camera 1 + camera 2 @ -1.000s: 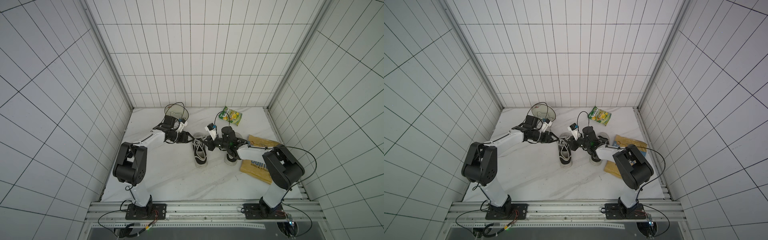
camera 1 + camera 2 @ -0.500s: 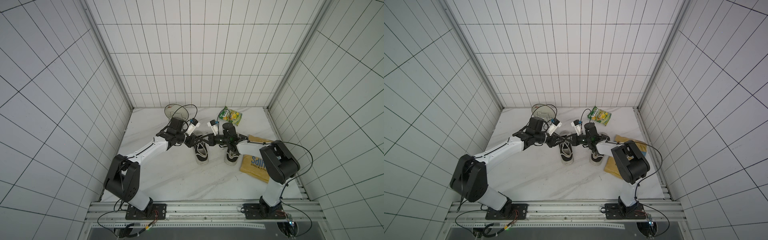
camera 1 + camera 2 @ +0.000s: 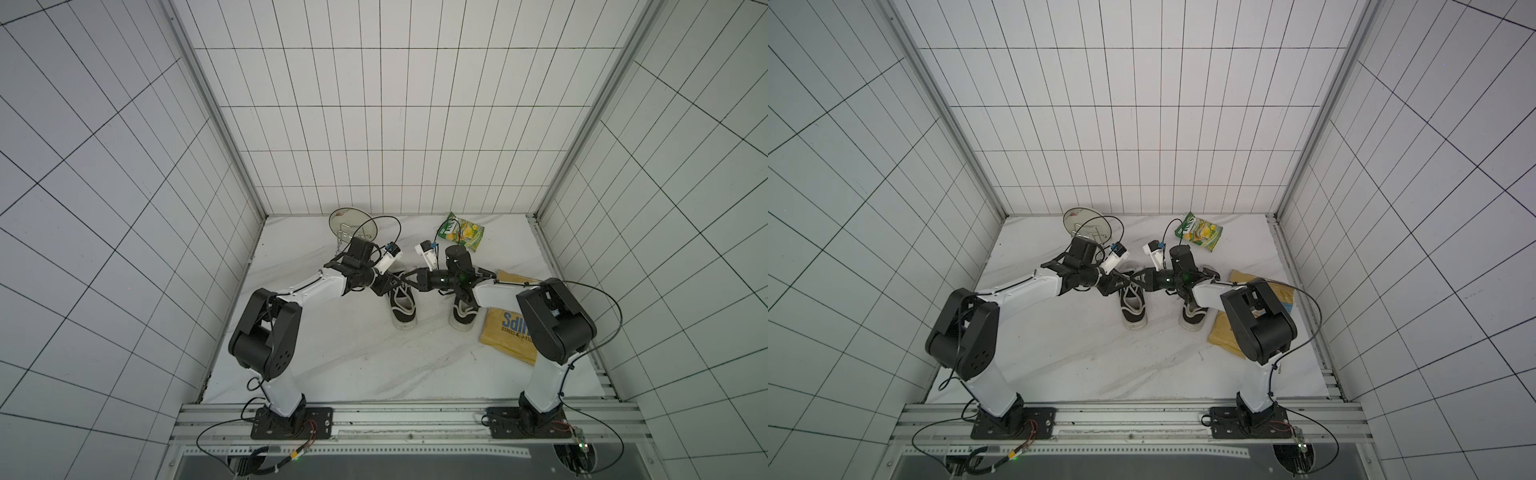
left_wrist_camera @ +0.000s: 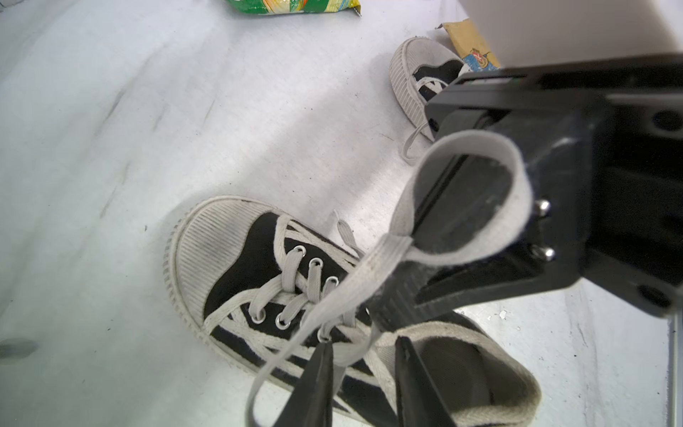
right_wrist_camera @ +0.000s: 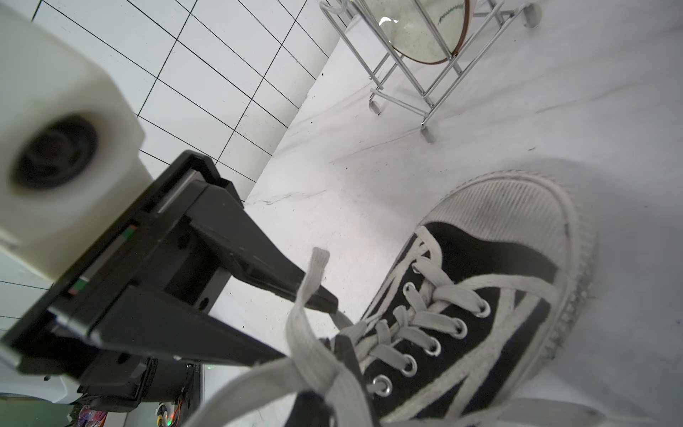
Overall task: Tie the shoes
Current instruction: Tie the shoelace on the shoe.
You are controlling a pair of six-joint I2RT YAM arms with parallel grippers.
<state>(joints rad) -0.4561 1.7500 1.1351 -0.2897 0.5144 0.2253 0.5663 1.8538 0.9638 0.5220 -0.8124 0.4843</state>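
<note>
Two black shoes with white toe caps stand side by side in both top views, one (image 3: 404, 311) mid-table and the other (image 3: 461, 320) partly under my right arm. Both grippers meet over the first shoe's (image 4: 229, 266) tongue. My right gripper (image 3: 409, 277) (image 5: 332, 384) is shut on a white lace, which stands up as a loop (image 4: 480, 185) round its fingers. My left gripper (image 3: 392, 284) (image 4: 364, 342) faces it with its jaws apart. A lace strand (image 4: 343, 355) lies against one finger (image 4: 321, 384), and the shoe's collar shows through the gap. The lace's free end (image 5: 319, 255) crosses the left gripper's upper finger (image 5: 281, 273).
A glass plate in a wire rack (image 3: 352, 226) (image 5: 417, 55) stands at the back left. A green snack bag (image 3: 461, 232) lies at the back right. A yellow chip bag (image 3: 509, 332) lies right of the second shoe (image 4: 410, 77), under my right arm.
My left arm swung in from the left to the shoe's tongue, and its jaws narrowed. The right gripper stayed shut on the lace over the shoe.
</note>
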